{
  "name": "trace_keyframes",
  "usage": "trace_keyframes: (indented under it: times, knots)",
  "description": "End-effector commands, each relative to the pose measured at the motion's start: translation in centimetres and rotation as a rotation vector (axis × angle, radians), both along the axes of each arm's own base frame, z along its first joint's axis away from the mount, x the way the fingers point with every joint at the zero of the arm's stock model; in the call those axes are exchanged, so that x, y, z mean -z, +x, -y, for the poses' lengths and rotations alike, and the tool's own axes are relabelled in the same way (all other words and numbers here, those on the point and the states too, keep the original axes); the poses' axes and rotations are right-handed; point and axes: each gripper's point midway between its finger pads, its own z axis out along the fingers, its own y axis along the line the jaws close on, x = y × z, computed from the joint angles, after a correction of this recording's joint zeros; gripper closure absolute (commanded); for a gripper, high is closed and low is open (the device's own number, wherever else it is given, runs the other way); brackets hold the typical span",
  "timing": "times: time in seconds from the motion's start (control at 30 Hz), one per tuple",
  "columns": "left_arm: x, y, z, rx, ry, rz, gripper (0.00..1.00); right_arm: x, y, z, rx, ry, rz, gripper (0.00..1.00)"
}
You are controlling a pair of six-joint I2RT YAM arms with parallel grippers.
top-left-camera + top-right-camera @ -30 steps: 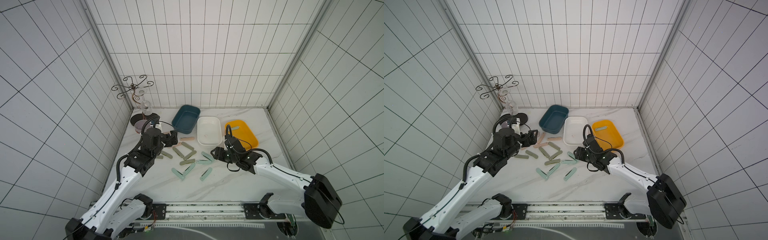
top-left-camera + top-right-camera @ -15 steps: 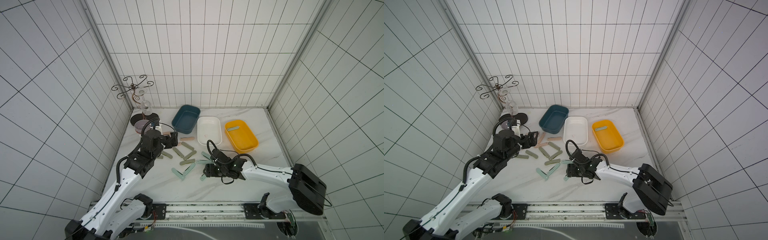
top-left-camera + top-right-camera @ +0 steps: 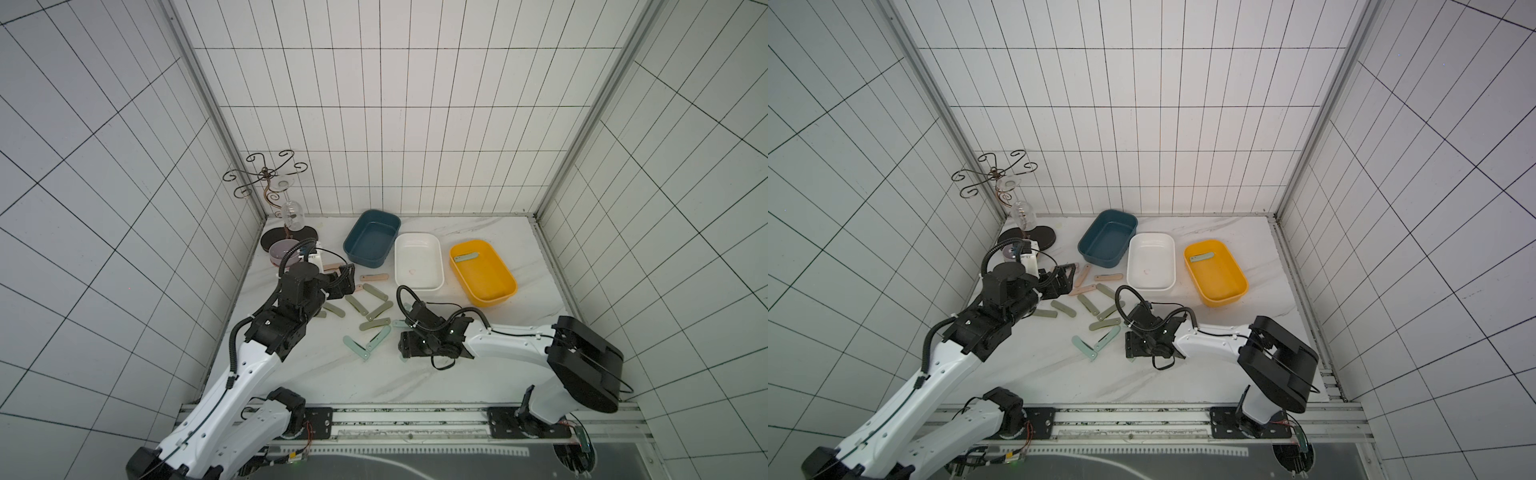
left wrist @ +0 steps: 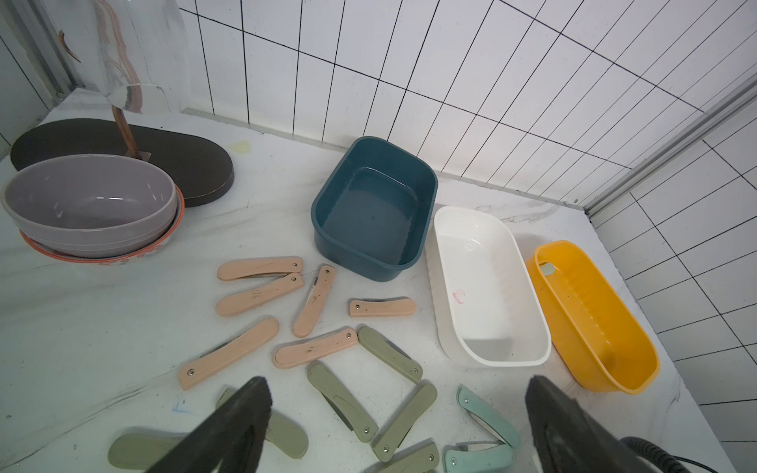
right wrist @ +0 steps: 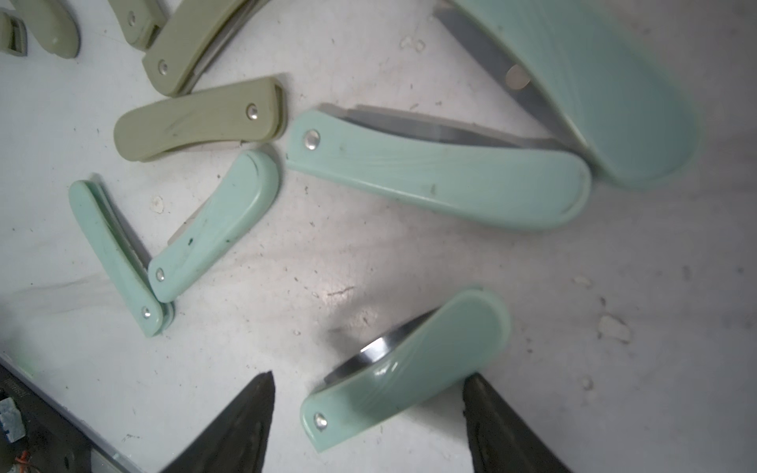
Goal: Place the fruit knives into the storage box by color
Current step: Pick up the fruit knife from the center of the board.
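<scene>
Smooth, curved mint plastic knife (image 5: 442, 340), steel blade showing, lies on the marble table (image 5: 409, 266) between the spread jaws of the right claw (image 5: 368, 377); left claw (image 4: 397, 381) gapes wide.

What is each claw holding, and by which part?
Nothing is held. The right claw stands open around a mint knife lying on the table, a gap showing on one side; the left claw hangs open, empty.
</scene>
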Motion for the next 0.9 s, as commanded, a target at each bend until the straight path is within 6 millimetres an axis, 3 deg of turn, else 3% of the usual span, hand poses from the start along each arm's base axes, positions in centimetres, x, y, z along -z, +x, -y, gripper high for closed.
trace_keyframes:
  times: [0.0,0.57,0.87]
  knots:
    - [-0.2,0.0,-0.1,-0.008,-0.016,0.016,0.03,-0.3,0.7,-1.1,-0.026,-0.036,0.012,0.28]
    - [-0.2,0.3,0.1,-0.006,-0.020,0.020,0.03,1.0,2.1,-1.7,-0.176,-0.315,0.132,0.40]
    - [-0.2,0.5,0.1,-0.006,-0.016,0.023,0.03,1.1,1.7,-3.0,-0.242,-0.386,0.175,0.61]
